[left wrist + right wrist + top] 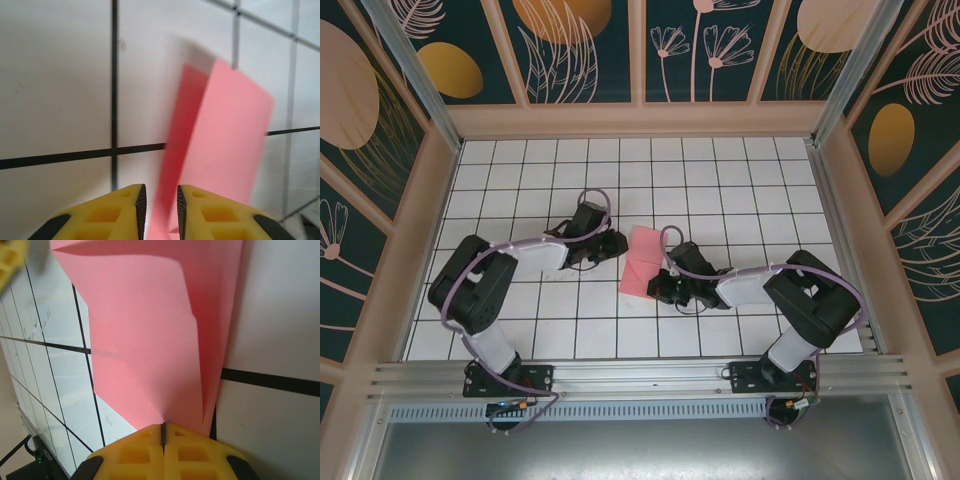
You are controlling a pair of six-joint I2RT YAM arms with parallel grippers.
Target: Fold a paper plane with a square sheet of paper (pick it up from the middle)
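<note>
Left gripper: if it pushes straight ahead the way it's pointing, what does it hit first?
The folded pink paper: it lies beyond the slightly parted fingers of the left gripper. Beyond that, likely the tiled table, though depth is unclear.

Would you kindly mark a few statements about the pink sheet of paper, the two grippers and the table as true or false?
1. The right gripper is shut on an edge of the thin pink sheet of paper. True.
2. The left gripper has its yellow fingers pressed tight together. False: a narrow gap stands between them, and the paper lies beyond it.
3. The paper is an unfolded flat square. False: it is creased, with a folded flap lying over it.
4. The table is white with a grid of dark lines. True.
</note>
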